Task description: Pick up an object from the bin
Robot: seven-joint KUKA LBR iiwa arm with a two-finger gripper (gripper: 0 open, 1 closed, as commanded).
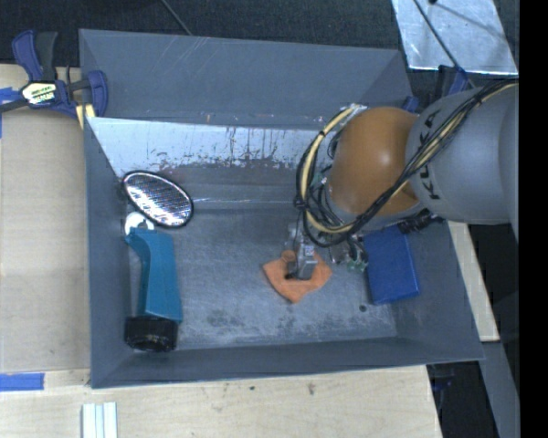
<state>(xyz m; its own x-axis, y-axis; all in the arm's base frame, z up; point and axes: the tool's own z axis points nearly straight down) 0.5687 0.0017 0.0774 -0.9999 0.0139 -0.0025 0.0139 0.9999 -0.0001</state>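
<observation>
Camera view: a grey metal bin (256, 80) holds a few loose things spread over its floor. The arm (466, 162) comes in from the right, with a rounded orange cover (374, 162) on its wrist and a bundle of cables (312, 176) looping down the cover's left side. Below the cover its fingers (303, 261) are down at a flat, floppy orange piece (295, 286) that lies near the middle of the floor, a little toward the front wall. They overlap the piece's upper part, and I cannot tell whether they are open, closed or gripping it.

Just to the right of the orange piece, partly under the wrist, lies a blue block (391, 270), close to the right wall. Well apart on the left side lies a long blue tool (158, 276), pointing toward the front, with a round black end (151, 333) near the front left corner. Behind it, touching or nearly touching its far end, sits a silvery oval mesh thing (157, 198), close to the left wall. The floor between these left-hand things and the orange piece is bare, scuffed grey metal.
</observation>
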